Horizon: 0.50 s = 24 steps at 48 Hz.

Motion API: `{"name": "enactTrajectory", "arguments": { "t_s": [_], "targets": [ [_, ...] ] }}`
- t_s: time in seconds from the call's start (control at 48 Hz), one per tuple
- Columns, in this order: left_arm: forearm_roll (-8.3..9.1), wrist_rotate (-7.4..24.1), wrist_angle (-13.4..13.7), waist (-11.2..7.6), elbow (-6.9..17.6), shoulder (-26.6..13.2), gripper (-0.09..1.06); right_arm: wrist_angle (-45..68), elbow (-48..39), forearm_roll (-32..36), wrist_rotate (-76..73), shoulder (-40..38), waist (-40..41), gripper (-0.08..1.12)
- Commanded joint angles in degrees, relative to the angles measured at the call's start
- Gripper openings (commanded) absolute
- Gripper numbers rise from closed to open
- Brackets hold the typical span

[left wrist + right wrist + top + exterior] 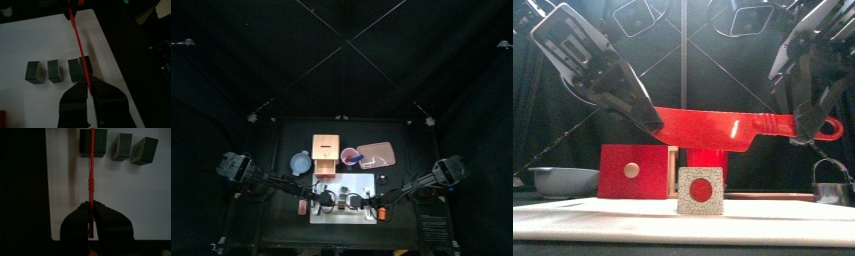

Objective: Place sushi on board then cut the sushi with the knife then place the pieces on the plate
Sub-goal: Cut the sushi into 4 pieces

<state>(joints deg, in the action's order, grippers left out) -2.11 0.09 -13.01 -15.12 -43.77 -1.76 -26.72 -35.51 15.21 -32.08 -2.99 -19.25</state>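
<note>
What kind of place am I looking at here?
Probably a robotics test booth staged as a toy kitchen: black curtains close in a small table, the left claw and right claw both grip a red plastic toy knife, and dark green toy sushi blocks sit on a flat white cutting board.

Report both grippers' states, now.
Left gripper: closed on the red knife, at its blade end.
Right gripper: closed on the same knife's handle.

A red knife [727, 128] hangs level over dark green sushi blocks [55, 71] lined on the white board [40, 40].
</note>
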Motion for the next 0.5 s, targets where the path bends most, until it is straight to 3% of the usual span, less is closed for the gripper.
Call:
{"name": "enactTrajectory", "arguments": {
  "t_s": [0.021,0.5],
  "targets": [
    [-0.44,0.09,-0.70,0.18,2.02,0.62,0.38,1.14,3.25,0.62,0.53,-0.62,0.88,0.38],
    [-0.35,0.09,-0.70,0.53,2.11,-1.05,0.38,0.97,3.87,2.37,0.53,1.41,1.14,0.38]
  ]
}}
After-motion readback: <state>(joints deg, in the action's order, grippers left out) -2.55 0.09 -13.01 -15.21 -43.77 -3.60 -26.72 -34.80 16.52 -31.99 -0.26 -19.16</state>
